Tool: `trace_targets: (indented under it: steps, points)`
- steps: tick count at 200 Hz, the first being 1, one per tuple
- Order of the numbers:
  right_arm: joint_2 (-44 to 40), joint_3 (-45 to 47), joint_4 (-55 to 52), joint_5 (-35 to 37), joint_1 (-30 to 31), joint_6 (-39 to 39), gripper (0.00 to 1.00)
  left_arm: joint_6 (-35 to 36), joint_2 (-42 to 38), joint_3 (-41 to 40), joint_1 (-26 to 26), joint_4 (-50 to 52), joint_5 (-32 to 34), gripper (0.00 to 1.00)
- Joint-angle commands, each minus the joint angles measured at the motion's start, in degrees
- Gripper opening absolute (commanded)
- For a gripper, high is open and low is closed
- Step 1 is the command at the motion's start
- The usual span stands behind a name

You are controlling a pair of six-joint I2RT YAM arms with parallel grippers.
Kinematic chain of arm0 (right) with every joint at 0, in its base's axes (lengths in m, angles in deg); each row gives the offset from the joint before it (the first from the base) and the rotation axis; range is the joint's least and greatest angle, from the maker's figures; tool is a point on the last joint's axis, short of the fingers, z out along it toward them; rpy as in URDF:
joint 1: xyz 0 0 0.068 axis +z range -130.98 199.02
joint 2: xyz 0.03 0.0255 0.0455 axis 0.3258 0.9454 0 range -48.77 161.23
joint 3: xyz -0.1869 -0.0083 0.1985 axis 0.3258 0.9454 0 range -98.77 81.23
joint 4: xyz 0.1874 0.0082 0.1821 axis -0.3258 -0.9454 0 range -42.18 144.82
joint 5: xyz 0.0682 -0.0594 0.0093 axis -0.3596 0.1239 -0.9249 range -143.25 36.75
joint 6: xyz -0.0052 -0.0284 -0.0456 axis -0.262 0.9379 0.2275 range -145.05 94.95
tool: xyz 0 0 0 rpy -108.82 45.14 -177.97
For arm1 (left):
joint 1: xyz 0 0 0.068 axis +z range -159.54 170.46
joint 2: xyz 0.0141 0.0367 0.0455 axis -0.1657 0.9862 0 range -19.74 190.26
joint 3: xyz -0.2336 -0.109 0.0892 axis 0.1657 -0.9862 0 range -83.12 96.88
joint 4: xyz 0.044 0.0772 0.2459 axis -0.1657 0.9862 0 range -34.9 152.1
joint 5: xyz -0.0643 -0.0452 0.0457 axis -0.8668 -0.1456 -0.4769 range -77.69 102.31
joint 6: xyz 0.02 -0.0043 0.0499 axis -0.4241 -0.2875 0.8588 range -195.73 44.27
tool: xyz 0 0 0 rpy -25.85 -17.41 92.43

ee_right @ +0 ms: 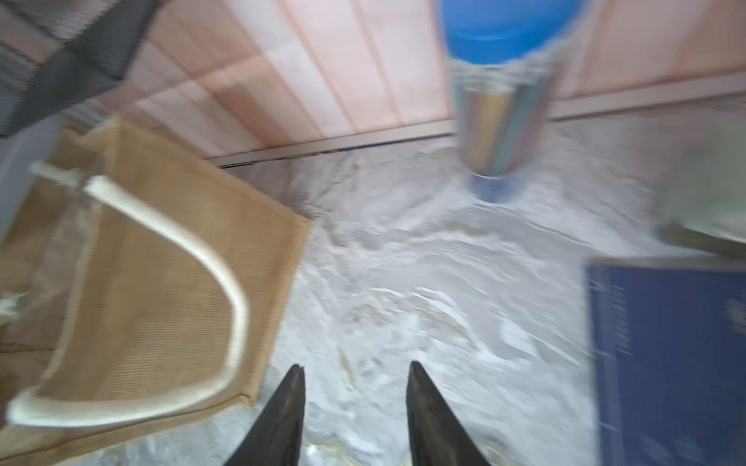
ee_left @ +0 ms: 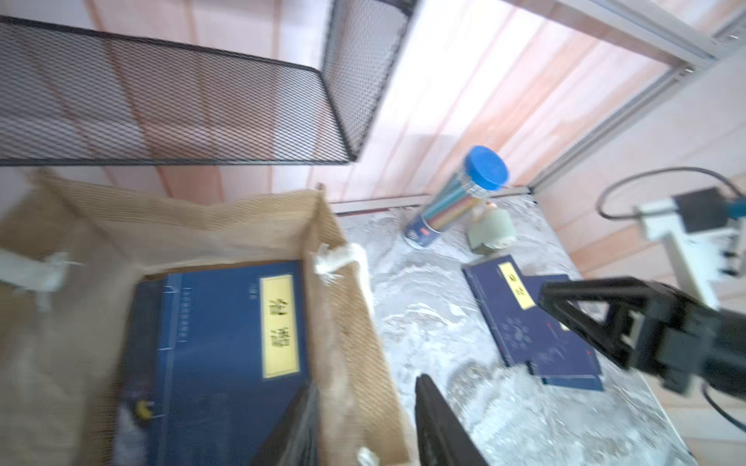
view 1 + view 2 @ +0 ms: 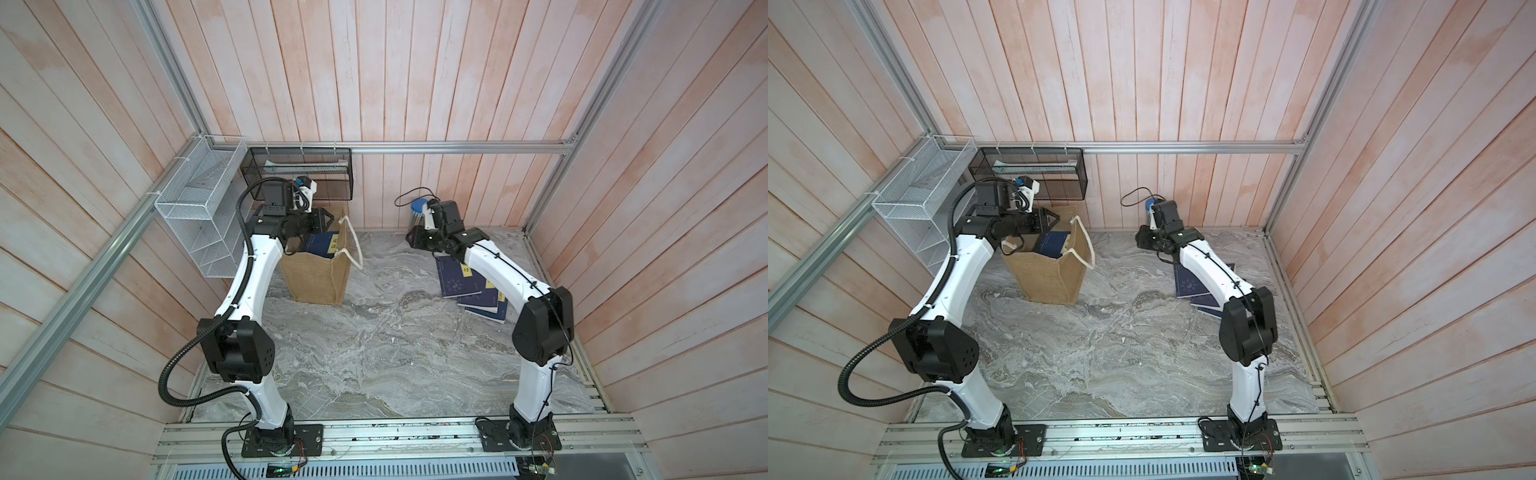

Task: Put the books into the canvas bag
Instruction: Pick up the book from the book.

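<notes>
marble tabletop (image 3: pixel 374 353): canvas bag (image 3: pixel 316 278) at ten o'clock, navy book (image 3: pixel 322 245) inside, loose books (image 3: pixel 461 282) at three. left gripper (image 2: pixel 363 387) and right gripper (image 1: pixel 355 367) parted, empty.

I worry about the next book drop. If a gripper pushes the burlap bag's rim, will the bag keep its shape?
Probably not: the canvas bag shows a bent, uneven rim, so its cloth seems soft. It likely will not tip, since a navy book inside weighs it down. The loose rope handle could snag a finger.
</notes>
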Motion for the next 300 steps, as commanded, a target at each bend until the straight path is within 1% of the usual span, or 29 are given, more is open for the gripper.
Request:
trace_targets:
  steps: [1,12,22,36,51,76,104,131,147,166,185,210,233,270,300]
  points:
    - [-4.4,10.9,3.1,-0.4,-6.1,-0.4,0.45,-5.6,-2.6,-6.5,-4.6,-8.2,-0.1,0.41]
    - [-5.8,15.0,4.3,-0.6,-9.4,-0.3,0.45,-7.3,-3.6,-9.8,-7.5,-11.2,0.4,0.41]
    - [-6.3,17.7,4.6,-0.9,-12.0,0.1,0.46,-9.4,-4.0,-12.6,-10.0,-14.0,1.6,0.37]
    - [-6.1,19.6,4.9,-1.5,-14.7,0.7,0.46,-12.0,-3.6,-16.0,-13.2,-18.2,2.3,0.33]
    - [-5.4,20.6,5.0,-1.6,-16.7,1.4,0.46,-14.8,-1.4,-17.5,-16.3,-21.2,3.0,0.31]
    - [-3.5,20.5,5.2,-1.1,-19.0,2.3,0.47,-18.7,5.0,-15.9,-20.6,-24.4,3.3,0.3]
    - [0.0,18.6,3.7,2.4,-20.3,3.8,0.48,-24.2,14.4,-12.7,-24.4,-30.7,-0.1,0.3]
    - [4.5,15.6,1.3,2.5,-20.8,5.1,0.48,-30.4,23.6,-8.0,-27.3,-34.7,-2.8,0.3]
    - [7.0,13.6,-0.3,2.7,-20.7,5.8,0.49,-33.6,27.8,-5.5,-28.4,-36.9,-3.3,0.31]
    - [8.9,12.4,-0.8,2.9,-20.7,6.2,0.49,-36.4,32.0,-2.3,-29.2,-37.2,-2.0,0.39]
    - [10.0,12.6,-0.5,1.9,-20.7,5.8,0.48,-37.9,35.8,1.0,-29.6,-36.7,-1.2,0.42]
    - [10.8,13.7,-0.4,0.6,-19.8,5.3,0.44,-39.9,39.8,4.5,-29.8,-36.4,-1.0,0.44]
    - [10.4,15.9,0.6,0.0,-18.0,5.1,0.39,-40.8,41.9,6.5,-29.8,-35.9,-0.5,0.45]
    - [10.6,18.2,0.9,-0.1,-15.2,4.7,0.33,-41.2,43.1,6.5,-29.7,-33.9,2.6,0.48]
    - [10.2,20.1,1.3,-0.1,-12.9,4.4,0.29,-42.8,42.8,3.6,-29.4,-34.6,2.2,0.49]
